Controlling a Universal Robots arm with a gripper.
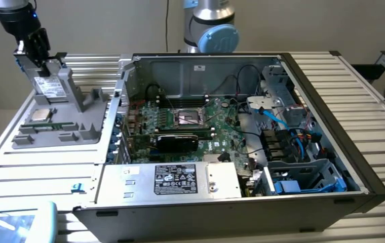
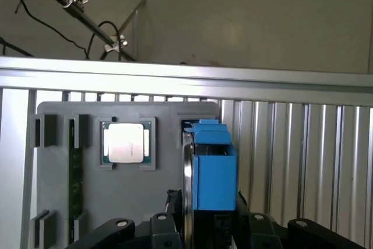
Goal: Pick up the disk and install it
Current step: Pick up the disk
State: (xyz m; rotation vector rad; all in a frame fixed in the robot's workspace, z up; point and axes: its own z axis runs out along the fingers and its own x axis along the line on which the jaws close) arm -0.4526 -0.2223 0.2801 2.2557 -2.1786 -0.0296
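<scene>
Upper left of exterior view: gripper (image 1: 42,61) straddles upright disk (image 1: 49,88) in grey holder (image 1: 77,129); can't tell if clamped.

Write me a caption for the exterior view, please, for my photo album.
Robot claw at the top of the disk standing upright in a grey holder, beside an open computer case.

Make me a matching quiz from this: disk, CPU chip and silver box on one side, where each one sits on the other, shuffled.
1 disk
2 CPU chip
3 silver box

A inside the computer case
B flat in the grey tray
C on edge in the grey tray

Pairs: 1-C, 2-B, 3-A
</scene>
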